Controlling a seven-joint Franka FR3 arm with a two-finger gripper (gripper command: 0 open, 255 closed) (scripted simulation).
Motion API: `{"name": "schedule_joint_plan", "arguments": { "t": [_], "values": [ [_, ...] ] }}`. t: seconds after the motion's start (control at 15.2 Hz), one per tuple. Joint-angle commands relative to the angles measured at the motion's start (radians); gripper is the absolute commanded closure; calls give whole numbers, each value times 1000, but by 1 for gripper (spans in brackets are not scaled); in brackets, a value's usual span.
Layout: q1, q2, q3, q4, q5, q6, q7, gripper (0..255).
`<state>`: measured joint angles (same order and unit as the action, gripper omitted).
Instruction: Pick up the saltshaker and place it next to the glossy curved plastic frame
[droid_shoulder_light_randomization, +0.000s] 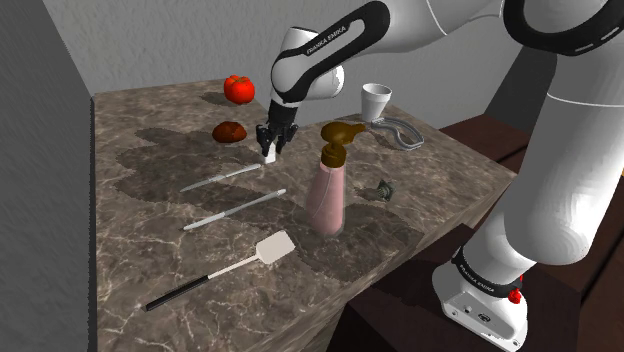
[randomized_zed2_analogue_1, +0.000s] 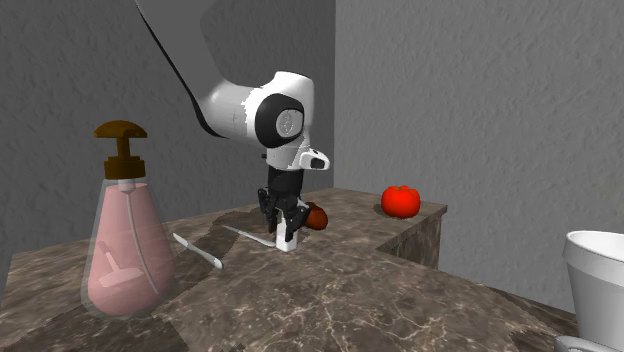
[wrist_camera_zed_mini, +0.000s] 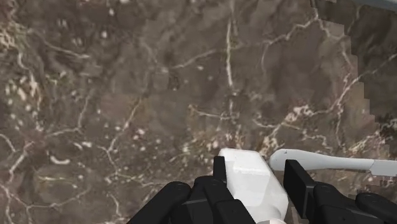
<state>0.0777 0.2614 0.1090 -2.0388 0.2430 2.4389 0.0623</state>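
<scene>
Saltshaker (wrist_camera_zed_mini: 251, 181): one, a white blocky piece standing at or just above the dark marble counter (droid_shoulder_light_randomization: 130, 230); contact with the surface cannot be told. Gripper (droid_shoulder_light_randomization: 270, 146): pointed straight down, its two black fingers narrowly parted and closed against opposite sides of the saltshaker. Positions below are read in the shoulder view, clock-face from the saltshaker. Slim pale utensils, two: one (droid_shoulder_light_randomization: 220, 179) at 8 o'clock with its tip near the shaker, the other (droid_shoulder_light_randomization: 235, 210) at 7 o'clock, roughly parallel. Spatula (droid_shoulder_light_randomization: 225, 265): one, black handle and pale blade, farther out at 7 o'clock. Brown lump (droid_shoulder_light_randomization: 230, 131): one, near, at 10 o'clock. Tomato (droid_shoulder_light_randomization: 238, 88): one, red, at 11 o'clock beside the wall. Soap dispenser (droid_shoulder_light_randomization: 330, 185): one, pink with a brown pump, upright at 4 o'clock. Curved grey frame (droid_shoulder_light_randomization: 400, 133): one, at 3 o'clock, well apart. White cup (droid_shoulder_light_randomization: 376, 100): one, at 2 o'clock, just beside the frame. Small dark object (droid_shoulder_light_randomization: 381, 189): one, at 4 o'clock beyond the dispenser.
</scene>
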Motion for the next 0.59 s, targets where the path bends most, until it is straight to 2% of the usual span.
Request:
{"name": "schedule_joint_plan", "arguments": {
  "t": [0.0, 0.26, 0.53],
  "values": [
    [0, 1, 0, 0, 0, 0, 0, 255],
    [0, 1, 0, -1, 0, 0, 0, 255],
    [0, -30, -2, 15, -6, -46, 11, 255]
  ]
}}
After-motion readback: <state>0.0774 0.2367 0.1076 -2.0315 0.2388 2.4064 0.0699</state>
